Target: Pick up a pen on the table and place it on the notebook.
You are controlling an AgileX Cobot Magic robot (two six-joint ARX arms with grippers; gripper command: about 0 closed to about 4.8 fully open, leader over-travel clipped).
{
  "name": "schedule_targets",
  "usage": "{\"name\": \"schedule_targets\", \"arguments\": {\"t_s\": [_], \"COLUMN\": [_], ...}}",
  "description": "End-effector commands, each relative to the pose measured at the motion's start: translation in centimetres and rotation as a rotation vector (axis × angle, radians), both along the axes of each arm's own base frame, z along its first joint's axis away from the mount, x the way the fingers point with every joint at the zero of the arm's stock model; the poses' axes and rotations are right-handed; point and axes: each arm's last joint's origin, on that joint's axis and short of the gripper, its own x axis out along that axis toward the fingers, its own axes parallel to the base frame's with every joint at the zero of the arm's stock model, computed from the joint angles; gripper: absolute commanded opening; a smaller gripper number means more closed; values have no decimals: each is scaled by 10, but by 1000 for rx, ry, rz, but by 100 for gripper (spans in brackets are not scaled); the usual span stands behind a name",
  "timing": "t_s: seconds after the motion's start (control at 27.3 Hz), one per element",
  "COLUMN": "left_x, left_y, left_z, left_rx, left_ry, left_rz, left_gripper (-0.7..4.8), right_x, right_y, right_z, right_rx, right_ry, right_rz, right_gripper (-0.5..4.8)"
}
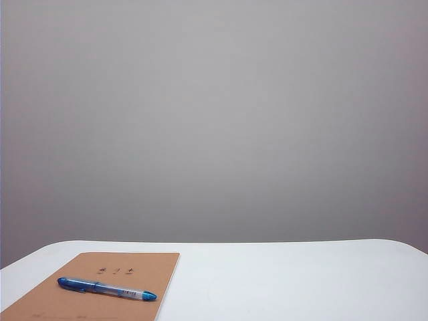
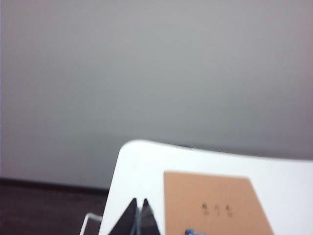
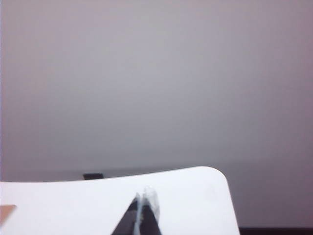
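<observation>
**Pen at rest on the kraft cover, both hands clear**

White and bare, the tabletop (image 1: 287, 281) fills our near view under a plain grey wall. Nearest us lies the pen (image 1: 107, 289), flat across the notebook (image 1: 100, 262) at the left, blue tip toward the middle of the tabletop. We judge the pen light, stiff and rather slick, apt to roll; its labelled clear middle looks the best place to pinch it. The label's print is too small for us to read. Beyond it, small dark characters sit on the cover, also illegible. The notebook looks thin and limp. Our left hand (image 2: 138, 218) hangs clenched and empty beside the notebook's edge; our right hand (image 3: 142, 215), likewise clenched on nothing, sits over bare tabletop well away.
</observation>
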Motion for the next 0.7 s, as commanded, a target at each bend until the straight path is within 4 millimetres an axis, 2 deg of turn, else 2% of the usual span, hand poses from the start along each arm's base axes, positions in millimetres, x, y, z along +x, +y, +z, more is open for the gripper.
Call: {"name": "schedule_targets", "arguments": {"t_s": [0.04,0.15,0.26,0.51,0.7], "left_x": [3,7,10,14,14], "left_y": [0,-2,-3,-3,-3], "left_z": [-9,-18,-23,-39,-40], "left_rx": [9,25,11,-33,-11], "left_ry": [17,10,-43,-20,-16], "left_rz": [3,-31,-53,-25,-33], "left_gripper": [-5,-5,-5,-5,-6], "right_x": [1,1,0,-6,-8], "right_y": [-1,-1,-1,-1,-2], "right_z": [-10,-23,-21,-21,-21], "right_rx": [-21,-24,-60,-85,-98], "right_ry": [13,56,37,16,15], "right_rz": [-22,-29,-30,-36,-45], "right_gripper": [-7,-7,-7,-7,-7]}}
